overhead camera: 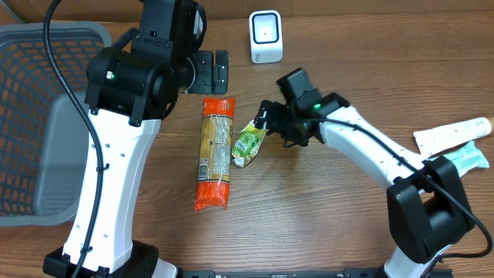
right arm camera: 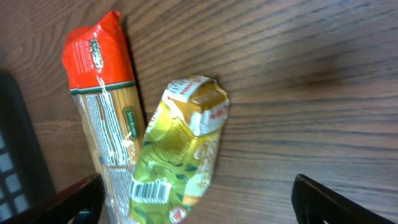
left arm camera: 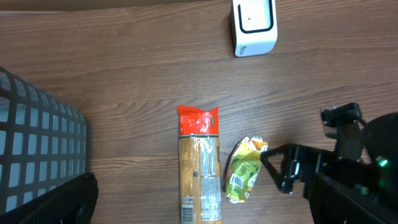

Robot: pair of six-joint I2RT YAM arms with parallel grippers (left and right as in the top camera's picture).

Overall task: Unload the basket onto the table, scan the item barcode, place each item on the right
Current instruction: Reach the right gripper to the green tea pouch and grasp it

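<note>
Right end effector [overhead camera: 266,117] hung spread wide and gripped nothing, still moving above the upper end of the green pouch [overhead camera: 248,144]. The pouch lay flat on the table [overhead camera: 324,216], mid-scene, its lower end touching the pasta [overhead camera: 216,152]. Its long axis ran on a slant: the upper end tipped toward the right arm, the lower end toward the pasta.

From the right wrist, the pouch sat between the two parted fingers [right arm camera: 336,202], running away from the camera, so a close lower down would probably take it across its short side. No finger touched it yet. The barcode [right arm camera: 146,190] showed face up near the pasta end.

Left end effector [overhead camera: 214,71] was open too and empty, off beyond the pasta's red top, so the right arm was clearly nearer. The scanner [overhead camera: 265,36] stood further back, past the pouch and apart from it. The label would likely need lifting and turning that way.
</note>
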